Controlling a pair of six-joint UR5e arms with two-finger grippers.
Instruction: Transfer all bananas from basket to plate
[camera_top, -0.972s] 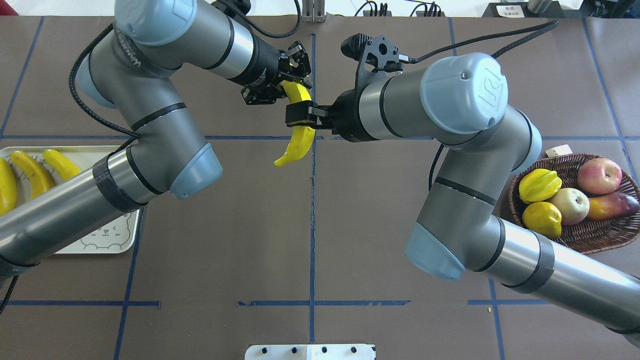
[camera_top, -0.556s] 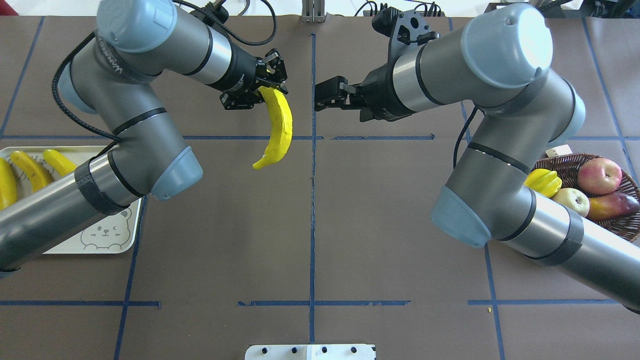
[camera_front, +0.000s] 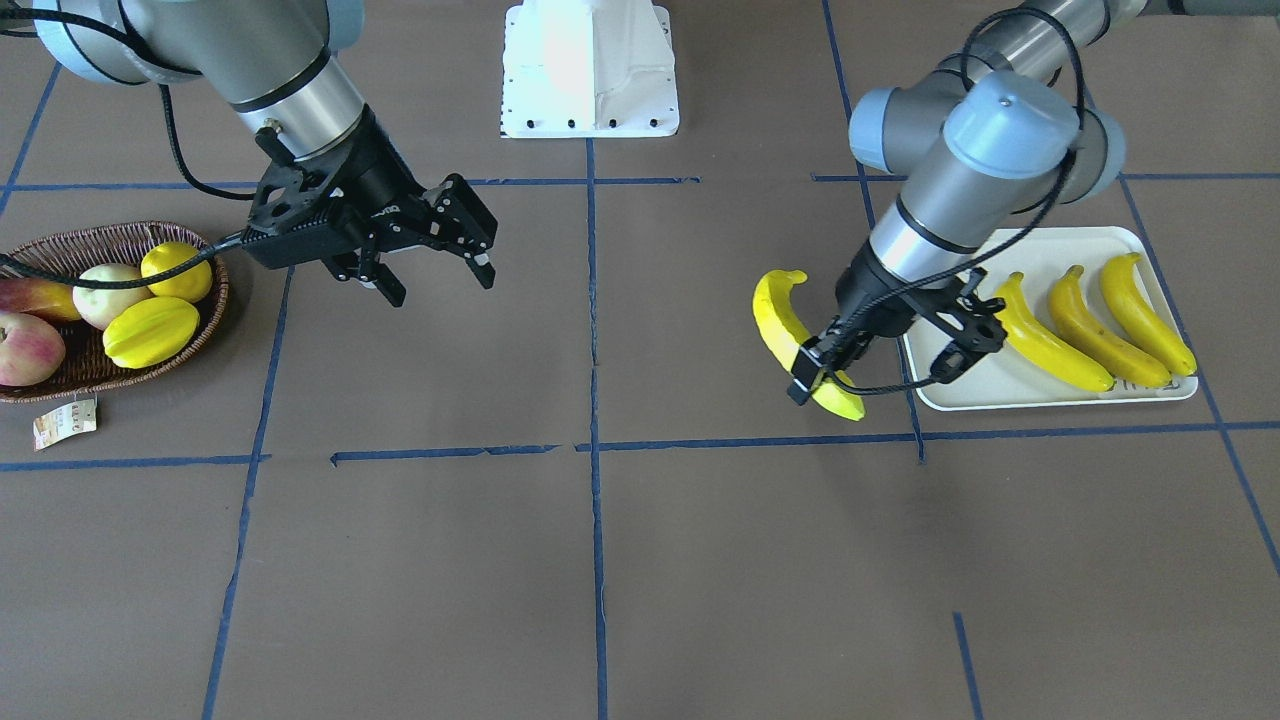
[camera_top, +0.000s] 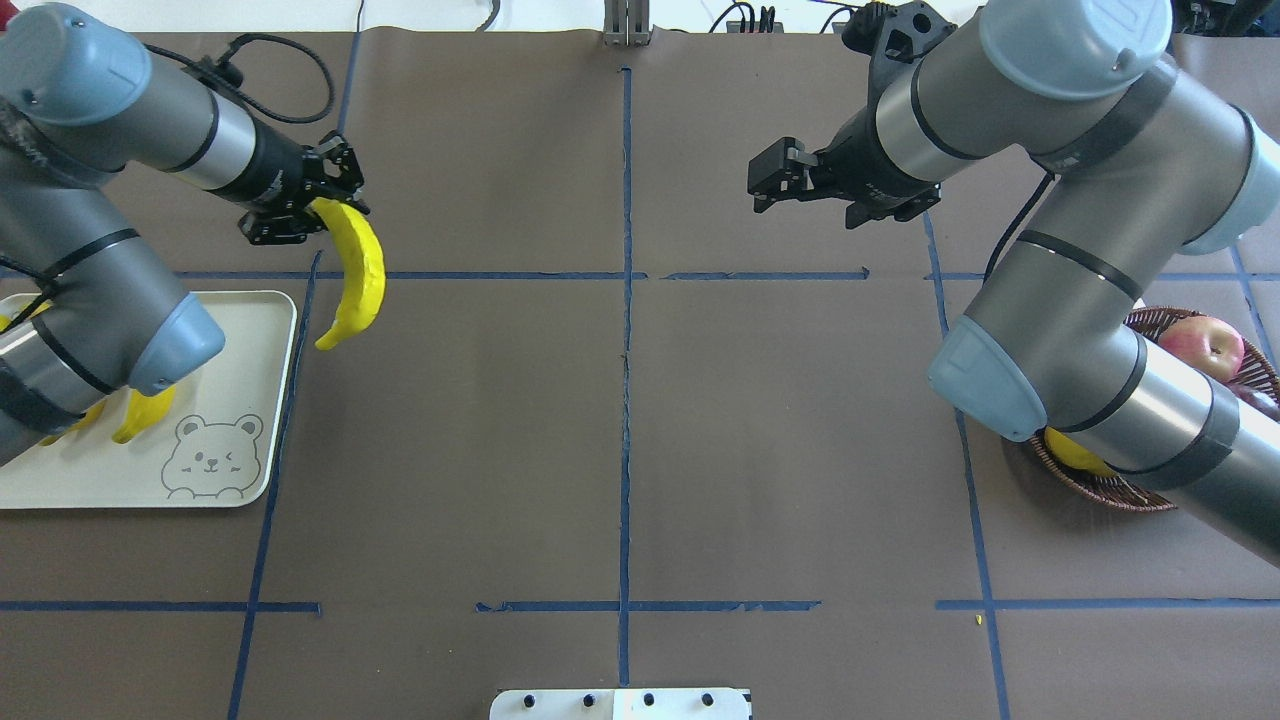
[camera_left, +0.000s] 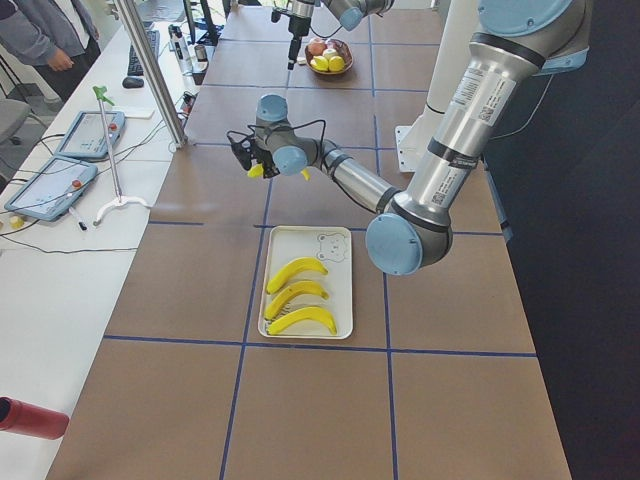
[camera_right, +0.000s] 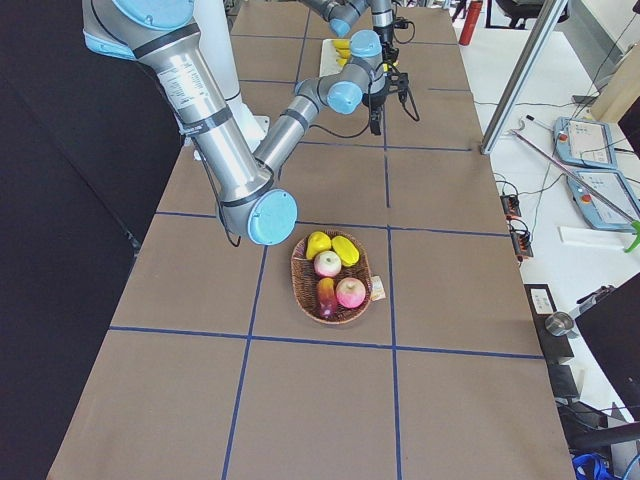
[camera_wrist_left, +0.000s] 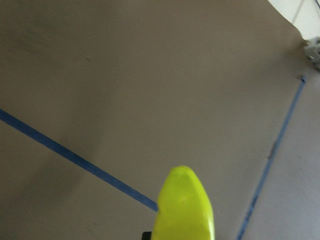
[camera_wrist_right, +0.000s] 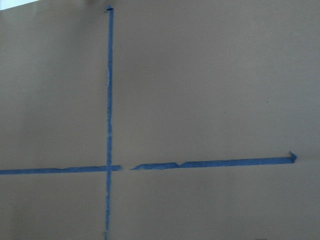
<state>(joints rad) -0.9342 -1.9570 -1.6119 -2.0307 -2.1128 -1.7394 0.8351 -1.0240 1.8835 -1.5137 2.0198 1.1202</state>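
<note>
Banana (camera_top: 357, 272) hangs from left gripper (camera_top: 312, 208), pinched near one end, just beside plate (camera_top: 272, 312), not over it.
Risk: end-only pinch may let it swing or slip onto table (camera_top: 620, 450); lowering could knock bananas (camera_front: 1090, 335) lying there. Right gripper (camera_front: 440, 287) wide, empty.

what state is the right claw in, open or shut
Open: the right claw has its two black fingers spread wide apart with nothing between them, above the brown paper-covered table.
</note>
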